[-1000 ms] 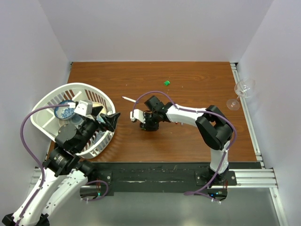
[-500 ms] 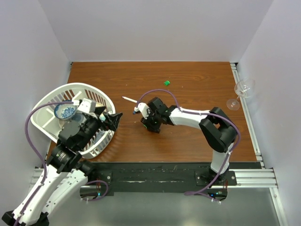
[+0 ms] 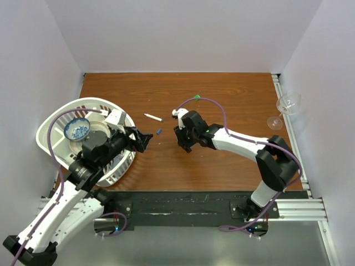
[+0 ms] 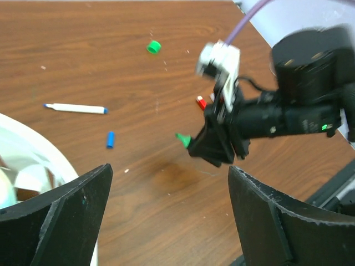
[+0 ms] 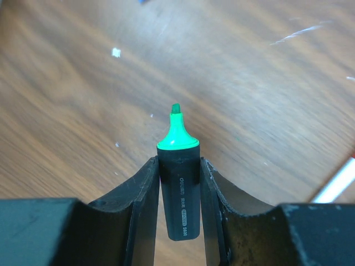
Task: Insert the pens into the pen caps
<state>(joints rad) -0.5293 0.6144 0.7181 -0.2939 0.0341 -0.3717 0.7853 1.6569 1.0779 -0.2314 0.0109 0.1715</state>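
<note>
Right gripper (image 5: 178,163) clamps the short thick black marker (image 5: 178,202), its bright green tip (image 5: 177,136) bare; left gripper (image 4: 169,172) stands open.

Left arm reaches from its base toward 1 o'clock, wrist level, left gripper (image 3: 142,139) with jaws spread wide. Right arm folds at the elbow, forearm running toward 10 o'clock, right gripper (image 3: 184,143) angled down, fingers clamped on black marker (image 5: 178,205)
</note>
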